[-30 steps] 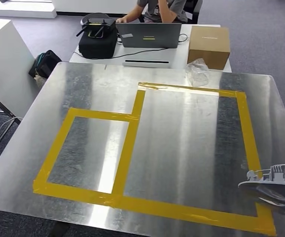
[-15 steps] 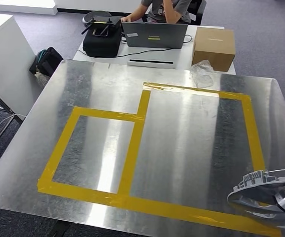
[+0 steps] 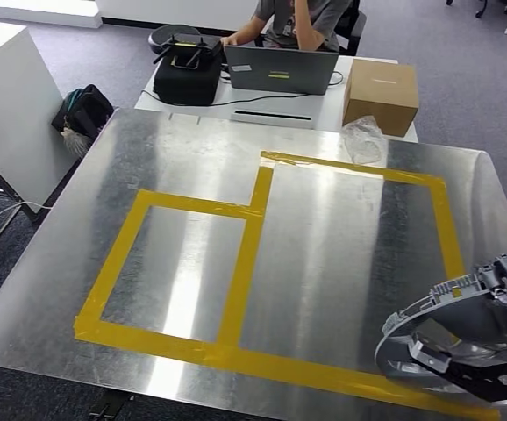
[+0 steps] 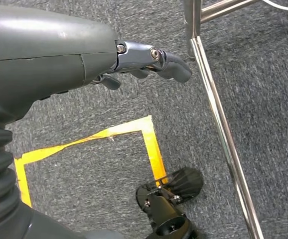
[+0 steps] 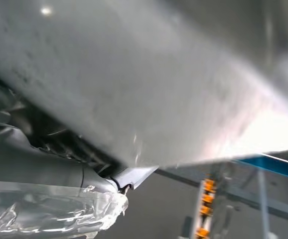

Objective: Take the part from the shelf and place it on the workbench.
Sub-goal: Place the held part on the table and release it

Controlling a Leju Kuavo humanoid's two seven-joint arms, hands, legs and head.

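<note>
Head view: the right hand (image 3: 503,338) grips the grey ring-shaped cast metal part (image 3: 436,338) just above the near right corner of the shiny metal workbench (image 3: 171,167), over the yellow tape outline (image 3: 241,263). Fetching is done; setting down remains.

Left wrist view: the left hand (image 4: 150,62) hangs over carpet, fingers loosely extended, holding nothing.

Right wrist view: blurred grey surface, nothing to report.

My workbench (image 3: 171,167) is bare sheet metal, shiny and brushed, with glossy yellow tape (image 3: 244,254) stuck flat on it. The part (image 3: 436,329) in my right hand (image 3: 503,324) looks like matt grey cast metal, ribbed along its edge. Beyond sit a plain cardboard box (image 3: 380,92), crinkled clear plastic wrap (image 3: 363,140) and a matt black fabric case (image 3: 188,74). Under my smooth grey left hand (image 4: 150,57) lies rough grey carpet (image 4: 270,89).
</note>
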